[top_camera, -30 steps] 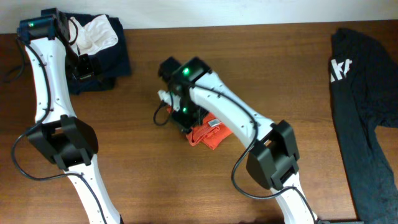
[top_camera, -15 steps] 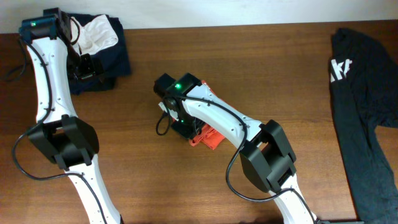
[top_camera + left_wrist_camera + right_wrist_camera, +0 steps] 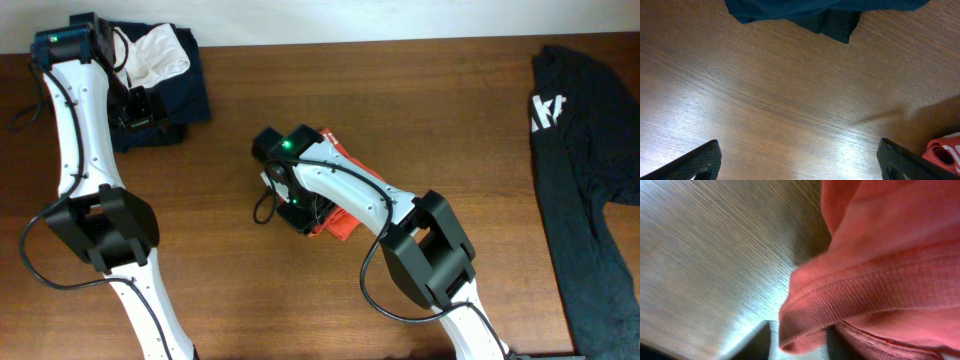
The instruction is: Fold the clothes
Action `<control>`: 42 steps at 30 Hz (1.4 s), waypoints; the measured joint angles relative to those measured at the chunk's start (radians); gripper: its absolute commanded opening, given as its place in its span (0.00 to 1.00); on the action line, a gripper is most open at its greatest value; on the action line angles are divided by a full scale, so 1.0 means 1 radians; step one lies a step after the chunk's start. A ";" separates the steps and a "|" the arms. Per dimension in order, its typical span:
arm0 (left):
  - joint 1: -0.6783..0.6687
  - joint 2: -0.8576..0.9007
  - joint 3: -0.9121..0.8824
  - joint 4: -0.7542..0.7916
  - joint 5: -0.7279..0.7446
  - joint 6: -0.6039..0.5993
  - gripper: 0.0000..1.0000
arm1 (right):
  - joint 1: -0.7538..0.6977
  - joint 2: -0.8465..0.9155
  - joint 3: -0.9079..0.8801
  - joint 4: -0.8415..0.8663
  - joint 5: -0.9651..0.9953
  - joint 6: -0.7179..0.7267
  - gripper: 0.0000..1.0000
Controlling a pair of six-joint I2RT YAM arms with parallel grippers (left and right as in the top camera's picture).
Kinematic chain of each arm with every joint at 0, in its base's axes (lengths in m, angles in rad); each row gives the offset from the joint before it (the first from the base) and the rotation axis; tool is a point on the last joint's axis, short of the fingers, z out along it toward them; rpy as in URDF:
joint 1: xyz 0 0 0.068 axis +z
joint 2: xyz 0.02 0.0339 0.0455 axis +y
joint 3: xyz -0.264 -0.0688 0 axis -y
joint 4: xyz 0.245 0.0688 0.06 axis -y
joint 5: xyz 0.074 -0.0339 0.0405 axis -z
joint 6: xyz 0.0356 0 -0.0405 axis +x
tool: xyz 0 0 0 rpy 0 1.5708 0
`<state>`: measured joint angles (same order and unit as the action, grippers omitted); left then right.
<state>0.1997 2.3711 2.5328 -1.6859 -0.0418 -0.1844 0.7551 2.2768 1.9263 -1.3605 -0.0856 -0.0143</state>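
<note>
A red-orange garment [image 3: 342, 226] lies bunched at the table's middle, partly hidden under my right arm, with one edge showing behind the arm. My right gripper [image 3: 300, 212] is low over its left end. In the right wrist view the ribbed red cloth [image 3: 880, 255] fills the right part of the frame and a fold sits between my fingers [image 3: 800, 341], so the gripper is shut on it. My left gripper [image 3: 135, 108] is open and empty [image 3: 800, 170] at the back left, above bare wood beside a navy pile [image 3: 185, 95].
A white garment [image 3: 160, 55] lies on the navy pile, whose edge shows in the left wrist view [image 3: 790, 7]. A black T-shirt [image 3: 585, 150] with white print lies spread at the right edge. The red garment's corner shows in the left wrist view [image 3: 942, 152].
My right gripper has come down onto the red garment and a little toward the front. A red edge now shows behind the right arm. The left arm has not moved.
</note>
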 measured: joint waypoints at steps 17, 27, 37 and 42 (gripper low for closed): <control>0.000 0.000 0.000 0.002 0.000 0.000 0.99 | -0.001 0.002 -0.001 -0.298 -0.002 0.067 0.04; 0.000 0.000 0.000 0.007 0.000 0.000 0.99 | -0.117 -0.005 0.229 -0.058 0.013 0.183 0.93; 0.000 0.000 0.000 0.006 0.000 0.000 0.99 | -0.150 0.011 -0.001 0.116 -0.169 0.208 0.15; 0.000 0.000 0.000 0.005 0.000 0.000 0.99 | -0.150 0.014 -0.022 0.080 -0.174 0.225 0.04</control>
<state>0.1997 2.3711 2.5328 -1.6814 -0.0418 -0.1844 0.6056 2.2910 1.9041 -1.2804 -0.2592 0.2104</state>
